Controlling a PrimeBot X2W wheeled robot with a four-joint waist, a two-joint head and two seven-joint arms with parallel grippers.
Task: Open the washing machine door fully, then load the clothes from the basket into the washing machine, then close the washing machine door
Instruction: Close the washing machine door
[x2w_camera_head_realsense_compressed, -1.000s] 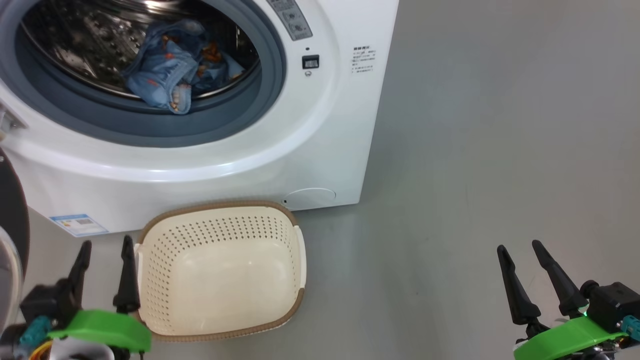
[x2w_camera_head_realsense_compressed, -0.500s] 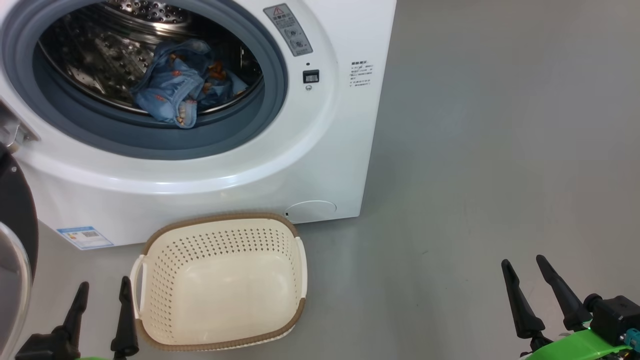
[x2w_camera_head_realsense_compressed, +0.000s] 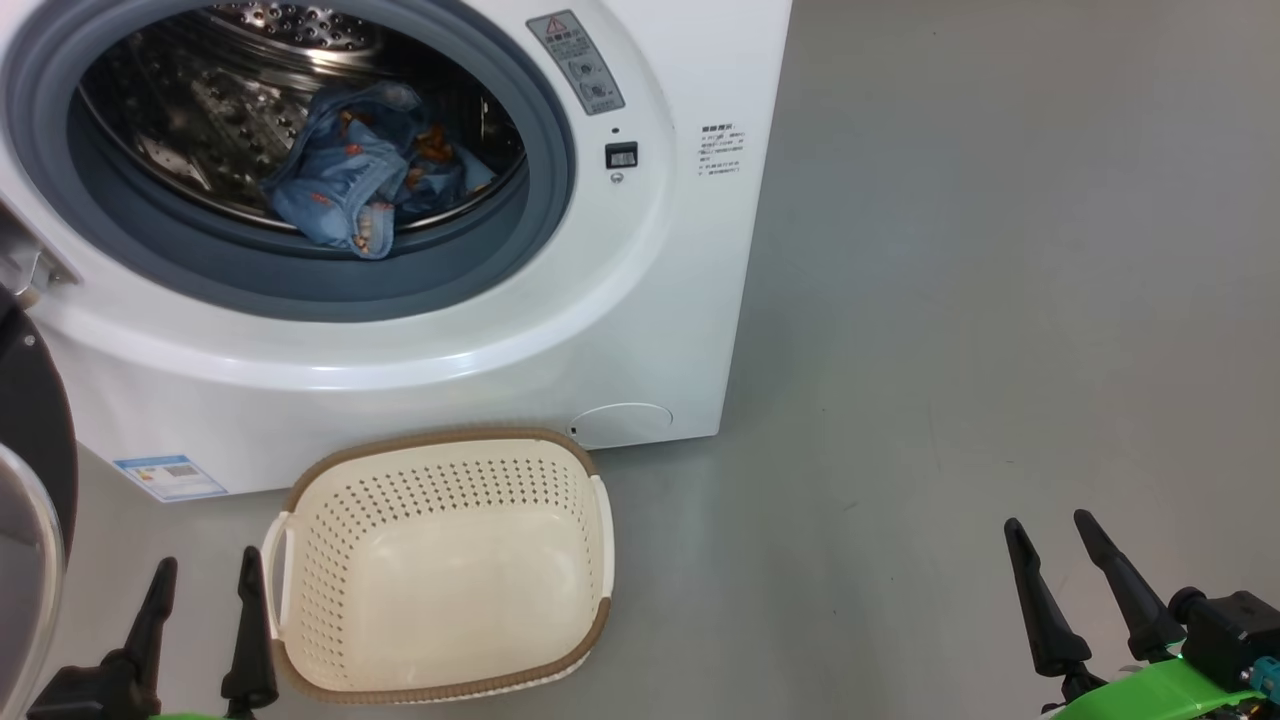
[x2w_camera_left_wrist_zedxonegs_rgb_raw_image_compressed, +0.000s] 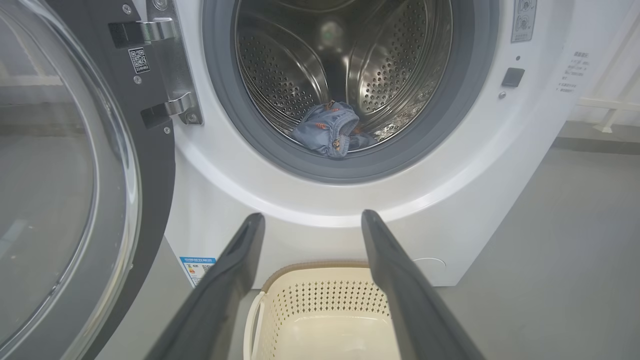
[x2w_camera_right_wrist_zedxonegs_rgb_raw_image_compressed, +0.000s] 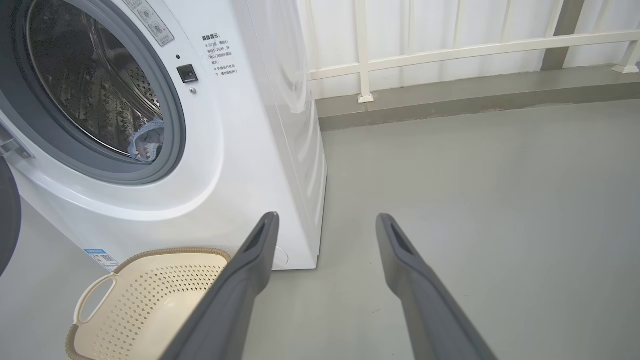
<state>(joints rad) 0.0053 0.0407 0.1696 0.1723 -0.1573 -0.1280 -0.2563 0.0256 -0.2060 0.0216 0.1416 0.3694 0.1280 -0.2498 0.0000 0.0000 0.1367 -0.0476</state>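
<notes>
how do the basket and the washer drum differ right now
The basket is cream plastic; the drum is shiny steel. The basket is empty; the drum holds the clothes. The basket opens upward on the floor; the drum faces out sideways. Both have perforated walls.

Bright, even, sharp; edges perhaps warped.

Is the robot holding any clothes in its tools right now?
No, nothing is held. The left tool and right tool are both open and bare; the clothes lie inside the washing machine.
</notes>
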